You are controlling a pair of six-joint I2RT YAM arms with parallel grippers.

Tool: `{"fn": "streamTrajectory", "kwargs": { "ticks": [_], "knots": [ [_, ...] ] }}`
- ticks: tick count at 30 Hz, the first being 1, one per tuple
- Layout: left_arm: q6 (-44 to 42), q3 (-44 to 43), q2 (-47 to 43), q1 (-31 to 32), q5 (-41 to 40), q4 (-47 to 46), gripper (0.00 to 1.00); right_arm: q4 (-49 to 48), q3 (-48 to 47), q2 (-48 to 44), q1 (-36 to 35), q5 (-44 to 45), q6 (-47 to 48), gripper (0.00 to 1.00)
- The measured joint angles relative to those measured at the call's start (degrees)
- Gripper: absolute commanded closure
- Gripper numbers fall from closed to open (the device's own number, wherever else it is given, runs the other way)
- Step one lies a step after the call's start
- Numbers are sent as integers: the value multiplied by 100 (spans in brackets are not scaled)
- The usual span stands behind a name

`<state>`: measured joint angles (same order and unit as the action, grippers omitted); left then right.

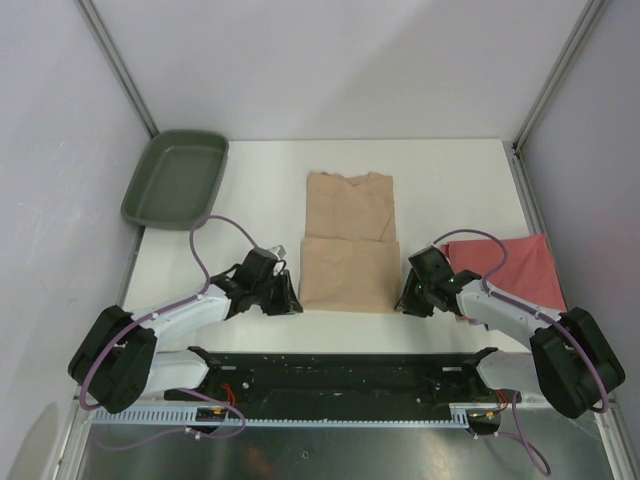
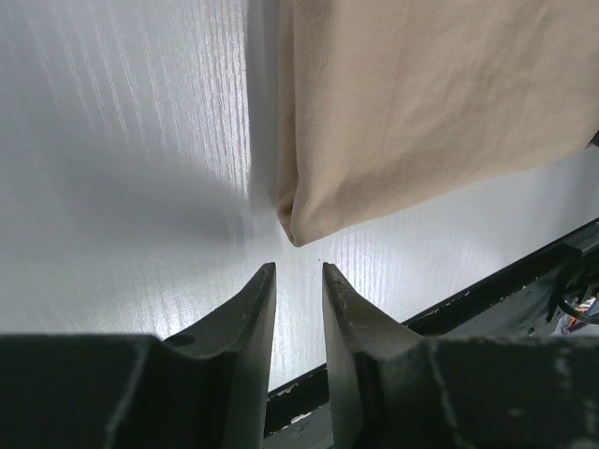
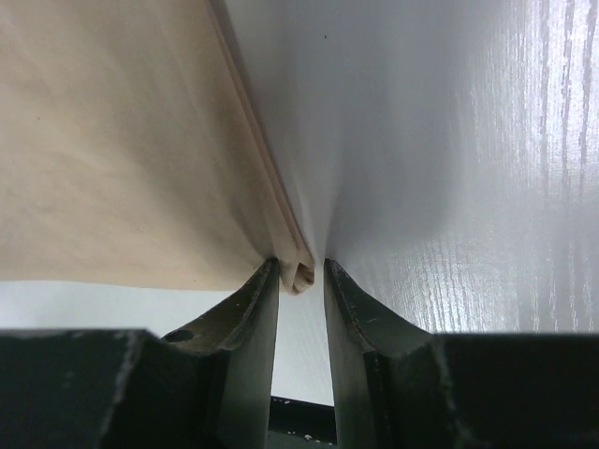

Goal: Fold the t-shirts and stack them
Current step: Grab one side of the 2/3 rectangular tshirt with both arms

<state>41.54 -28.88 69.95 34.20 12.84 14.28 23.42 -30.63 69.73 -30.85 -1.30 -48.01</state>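
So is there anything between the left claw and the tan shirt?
Only bare table, seen in the left wrist view; the left gripper is just short of the shirt.

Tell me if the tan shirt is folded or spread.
Folded, partly: the tan shirt has its near half doubled over the collar half, no sleeves sticking out.

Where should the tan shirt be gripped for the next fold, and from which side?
Grip the shirt at its two near corners, from the near edge, one gripper each. It lies flat, and its near edge is a doubled fold, thick enough to pinch; the right gripper straddles one corner.
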Motion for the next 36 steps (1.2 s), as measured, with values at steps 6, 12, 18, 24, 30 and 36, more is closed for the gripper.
{"fn": "streamTrajectory", "kwargs": {
  "ticks": [6,12,18,24,30,36],
  "knots": [
    [-4,7,0,-7,-4,0,69,-162,0,81,-70,74,-44,70],
    [-7,9,0,-11,-26,0,66,-227,0,127,-151,173,-105,84],
    [-48,26,2,-11,-63,0,62,-216,0,133,-170,234,-138,95],
    [-105,33,66,-11,-74,-2,62,-210,0,133,-170,236,-146,99],
    [-105,33,254,-15,-59,-52,62,-212,0,133,-170,236,-146,100],
    [-103,24,367,-17,4,-289,62,-212,0,133,-170,236,-146,100]
  ]
}}
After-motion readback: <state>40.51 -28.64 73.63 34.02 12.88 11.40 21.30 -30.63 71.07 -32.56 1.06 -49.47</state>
